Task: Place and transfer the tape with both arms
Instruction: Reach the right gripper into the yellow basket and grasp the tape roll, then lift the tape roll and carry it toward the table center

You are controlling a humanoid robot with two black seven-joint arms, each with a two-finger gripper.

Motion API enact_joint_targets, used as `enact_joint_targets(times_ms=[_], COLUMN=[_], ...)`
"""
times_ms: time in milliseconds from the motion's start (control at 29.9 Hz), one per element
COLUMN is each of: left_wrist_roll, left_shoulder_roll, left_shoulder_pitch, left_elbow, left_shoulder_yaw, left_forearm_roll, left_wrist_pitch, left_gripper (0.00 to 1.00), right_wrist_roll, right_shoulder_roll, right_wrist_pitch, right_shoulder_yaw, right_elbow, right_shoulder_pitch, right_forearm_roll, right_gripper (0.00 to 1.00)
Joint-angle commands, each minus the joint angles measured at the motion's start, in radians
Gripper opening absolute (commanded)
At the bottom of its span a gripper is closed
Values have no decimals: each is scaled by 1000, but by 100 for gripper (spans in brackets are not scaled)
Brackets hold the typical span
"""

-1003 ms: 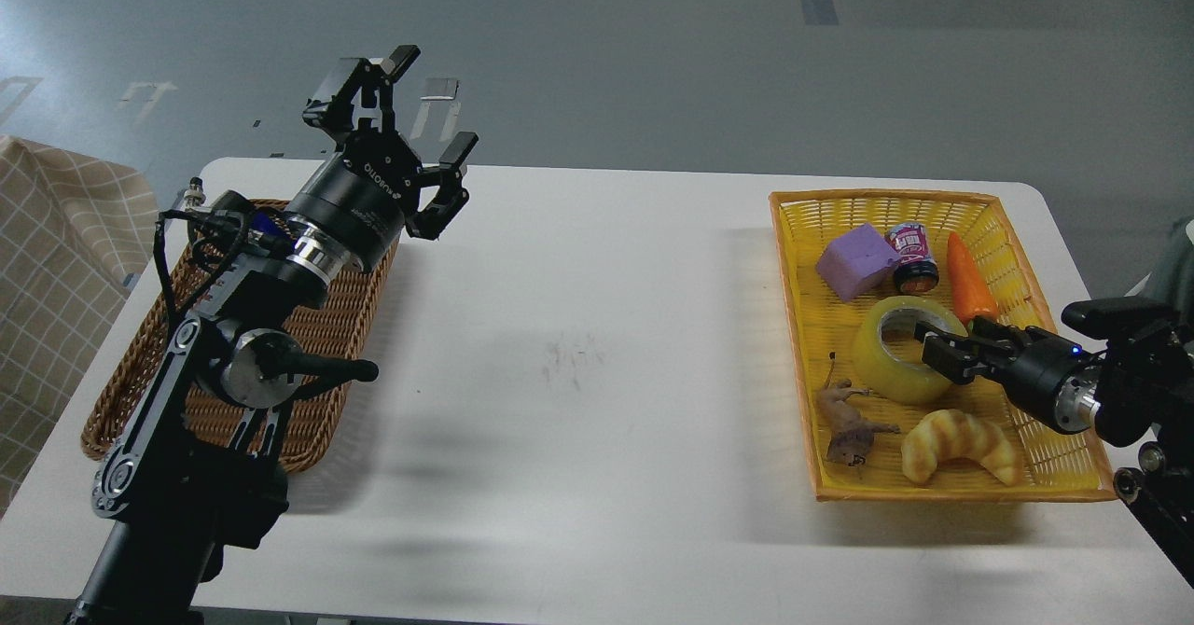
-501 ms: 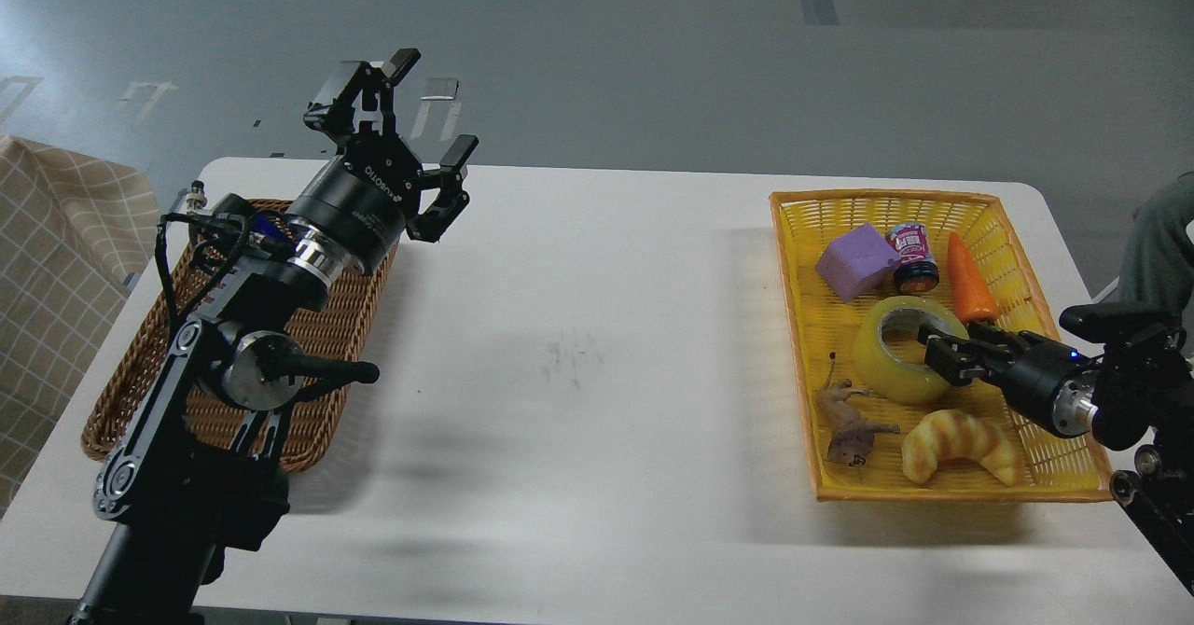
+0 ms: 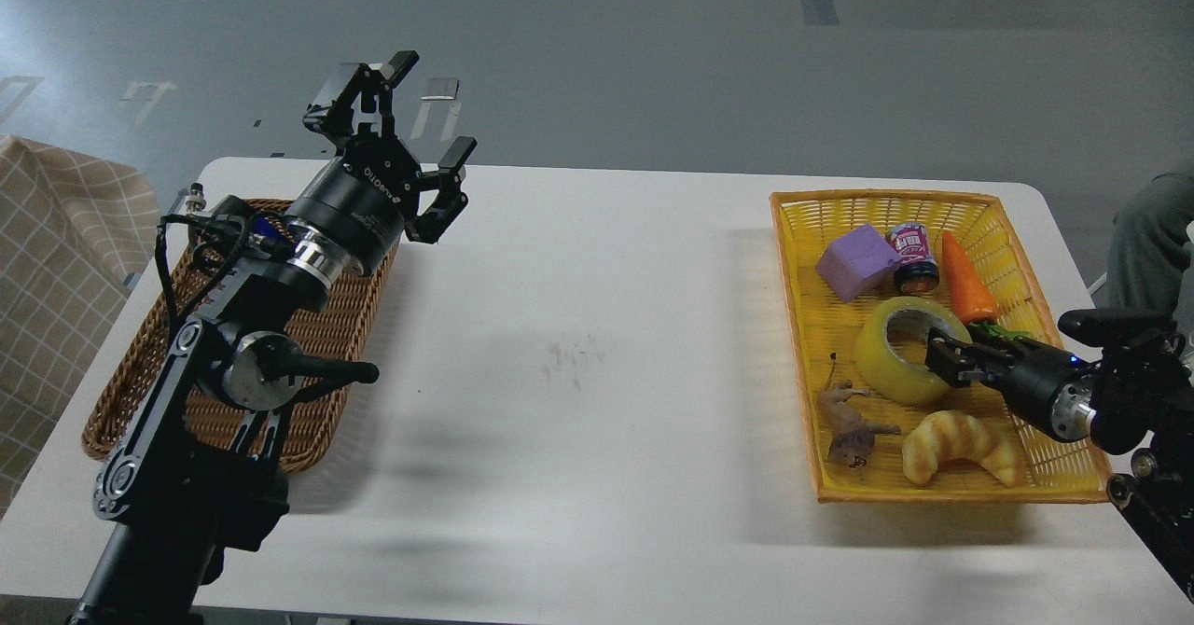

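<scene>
The tape (image 3: 891, 364), a translucent yellow roll with a grey-white core, lies in the yellow basket (image 3: 793, 261) at the table's right. My right gripper (image 3: 940, 354) reaches in from the right, and its dark fingers sit at the roll's right wall, one at the core opening and one outside. I cannot tell whether they pinch it. My left gripper (image 3: 427, 107) is open and empty, held high over the far right corner of the brown wicker basket (image 3: 140, 373) at the table's left.
The yellow basket also holds a purple block (image 3: 856, 261), a small can (image 3: 912, 256), a carrot (image 3: 965, 278), a croissant-shaped bread (image 3: 956, 446) and a small brown animal figure (image 3: 847, 424). A checked cloth (image 3: 56, 252) lies left of the white table (image 3: 597, 345).
My right arm has shifted slightly down and to the right at the tape. The carrot has moved a little to the left. The left arm has barely moved.
</scene>
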Motion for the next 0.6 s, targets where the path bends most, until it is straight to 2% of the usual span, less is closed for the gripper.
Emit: enact_joint_targets(times_ms=[0,201,568], left_wrist_roll=[0,0,0], left_shoulder_roll=[-1,0,0], left_shoulder_pitch=[1,2,0], left_elbow=[0,0,2], left_shoulder_yaw=[0,-1,0], left_forearm_roll=[0,0,0], left_wrist_pitch=[0,0,0], left_gripper=[99,99,99], right_wrist_roll=[0,0,8], right_shoulder_roll=[1,0,-19], right_wrist_pitch=[1,1,0], right_shoulder_yaw=[0,1,3], right_elbow=[1,1,38], right_shoulder_pitch=[0,1,32], right_forearm_roll=[0,0,0], right_gripper=[27,15,12])
